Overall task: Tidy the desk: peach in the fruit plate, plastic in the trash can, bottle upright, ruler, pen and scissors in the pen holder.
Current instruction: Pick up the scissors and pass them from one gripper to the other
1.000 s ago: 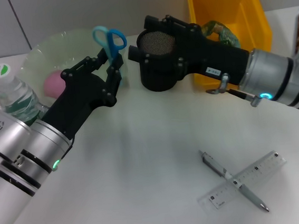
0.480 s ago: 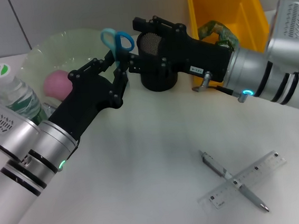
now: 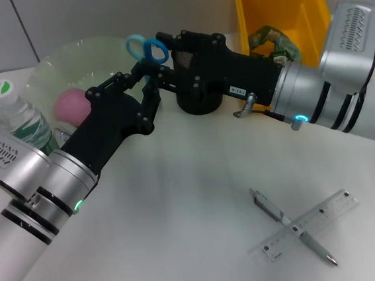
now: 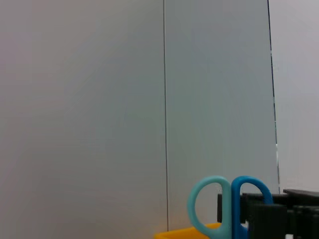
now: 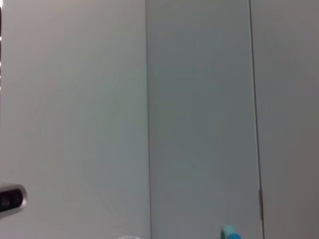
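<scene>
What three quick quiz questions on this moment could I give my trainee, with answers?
1. True or false: the peach lies in the fruit plate.
2. Which gripper holds the scissors by the blades, handles up? A) left gripper B) right gripper C) neither
3. Fill in: the pen lies crossed with the ____ on the desk.

Key
1. True: the pink peach sits in the pale green plate.
2. A: the left gripper is shut on them beside the black mesh pen holder; the right gripper has reached over to the handles, and its fingers are not yet closed on them.
3. ruler.
</scene>
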You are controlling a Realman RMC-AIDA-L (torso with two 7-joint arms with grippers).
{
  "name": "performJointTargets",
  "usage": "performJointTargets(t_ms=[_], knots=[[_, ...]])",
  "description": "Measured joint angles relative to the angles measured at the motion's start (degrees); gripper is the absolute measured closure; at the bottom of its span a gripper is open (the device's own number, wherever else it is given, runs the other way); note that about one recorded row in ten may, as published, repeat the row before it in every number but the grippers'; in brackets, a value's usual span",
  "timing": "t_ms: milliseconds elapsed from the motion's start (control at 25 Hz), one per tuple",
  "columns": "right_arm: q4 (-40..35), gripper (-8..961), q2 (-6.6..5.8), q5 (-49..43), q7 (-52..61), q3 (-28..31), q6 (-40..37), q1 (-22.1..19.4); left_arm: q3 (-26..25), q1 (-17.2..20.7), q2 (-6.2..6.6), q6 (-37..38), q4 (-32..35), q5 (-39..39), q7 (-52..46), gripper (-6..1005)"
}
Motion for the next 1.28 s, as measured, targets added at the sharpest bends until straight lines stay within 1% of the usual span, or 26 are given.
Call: performJointTargets(t_ms=[200,280,400,520,760,1280], knots=[[0.23,303,0.02,0.0,-0.01,0.22,0.53,0.39,-0.02,-0.03,0.0,0.14,0.0,0.05,0.02,637],[0.27,549,0.02,0.0,-0.01,0.22,0.67,0.5,-0.02,-0.03,0.0,0.14,0.0,0.05,0.02,635],[0.37,639,0.02,0.0,-0.01,0.24,1.04,0.65,-0.88,-0.19,0.0,0.19,0.0,2.09,0.04,632],[0.45,730,0.02,0.0,-0.01,0.22,1.13,0.73,-1.12,-0.2,0.0,0.21,0.0,2.34,0.04,629],[0.73,725,0.02,0.0,-0.01,-0.04,1.16,1.02,-1.15,-0.19,0.0,0.26,0.14,2.46,0.05,623],[1.41,841,0.01,-0.04,0.14,-0.05,1.9,1.47,-1.14,-0.19,0.02,0.24,0.09,2.71,0.05,610]])
